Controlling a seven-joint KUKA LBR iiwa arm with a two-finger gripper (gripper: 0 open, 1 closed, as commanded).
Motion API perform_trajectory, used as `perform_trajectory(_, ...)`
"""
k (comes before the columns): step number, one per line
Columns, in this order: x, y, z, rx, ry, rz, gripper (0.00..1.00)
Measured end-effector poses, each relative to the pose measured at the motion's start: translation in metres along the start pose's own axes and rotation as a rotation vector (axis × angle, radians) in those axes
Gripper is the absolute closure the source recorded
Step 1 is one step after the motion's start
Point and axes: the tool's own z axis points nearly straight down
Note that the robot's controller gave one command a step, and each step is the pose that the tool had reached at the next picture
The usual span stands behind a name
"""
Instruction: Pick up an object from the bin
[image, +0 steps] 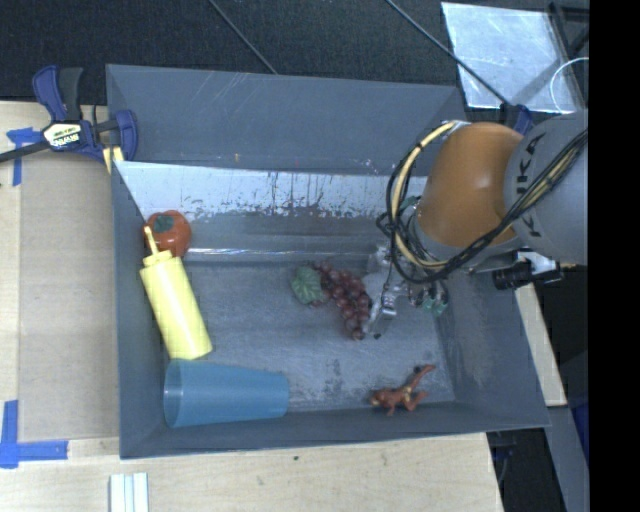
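My gripper (384, 308) sits just at 3 o'clock of the purple grape bunch (346, 290); I can't tell its opening, so I'd nudge toward 9 o'clock and straddle the bunch.

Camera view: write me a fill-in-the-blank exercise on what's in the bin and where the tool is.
In the bin, the yellow bottle lies by the view's ____ wall.
The cup on its side below the bottle is ____.
The tool hangs just right of a bunch of dark red ____.
Missing words: left; blue; grapes.
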Motion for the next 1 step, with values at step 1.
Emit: perform_trajectory(1, -0.0477, 0.0227, -0.0322, -0.001, -0.007, -0.126, 0.0)
